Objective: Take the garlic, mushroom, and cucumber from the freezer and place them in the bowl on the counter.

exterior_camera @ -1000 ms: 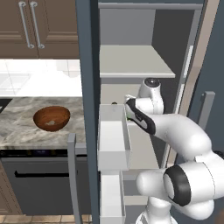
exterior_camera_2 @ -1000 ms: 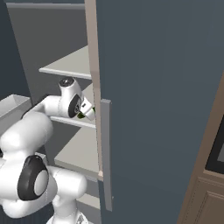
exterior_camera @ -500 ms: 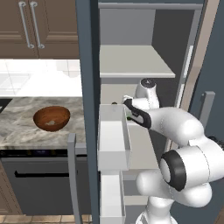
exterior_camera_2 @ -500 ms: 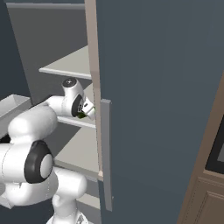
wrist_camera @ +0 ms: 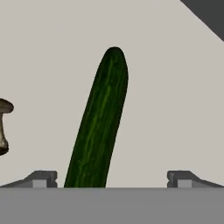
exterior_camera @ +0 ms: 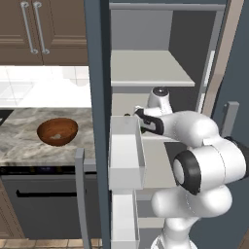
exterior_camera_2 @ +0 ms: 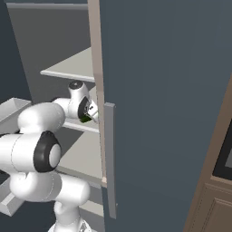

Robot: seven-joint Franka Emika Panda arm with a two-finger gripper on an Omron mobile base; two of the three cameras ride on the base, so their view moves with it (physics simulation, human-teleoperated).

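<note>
The dark green cucumber [wrist_camera: 100,127] lies on the light grey freezer shelf [wrist_camera: 175,87], running up from between my fingertips [wrist_camera: 41,178]. My gripper [wrist_camera: 113,179] stands open over its near end, with the cucumber closer to the left finger. The tan mushroom [wrist_camera: 3,127] peeks in at the left edge. From the right base, a green bit of the cucumber [exterior_camera_2: 85,119] shows under the gripper [exterior_camera_2: 89,112]. The gripper [exterior_camera: 138,116] reaches into the middle shelf of the slate-blue freezer [exterior_camera: 97,58]. The wooden bowl [exterior_camera: 57,131] sits on the marbled counter [exterior_camera: 19,143] to the left. The garlic is in the bowl.
A white door bin [exterior_camera: 125,155] juts out just left of my forearm. The open freezer door [exterior_camera_2: 167,99] with its grey bar handle [exterior_camera_2: 110,158] stands close on the right. An upper shelf [exterior_camera: 146,68] hangs above the hand. Brown cabinets [exterior_camera: 44,29] are over the counter.
The arm's elbow has swung round and the hand has settled a little lower and further in over the shelf. The gripper has stayed open.
</note>
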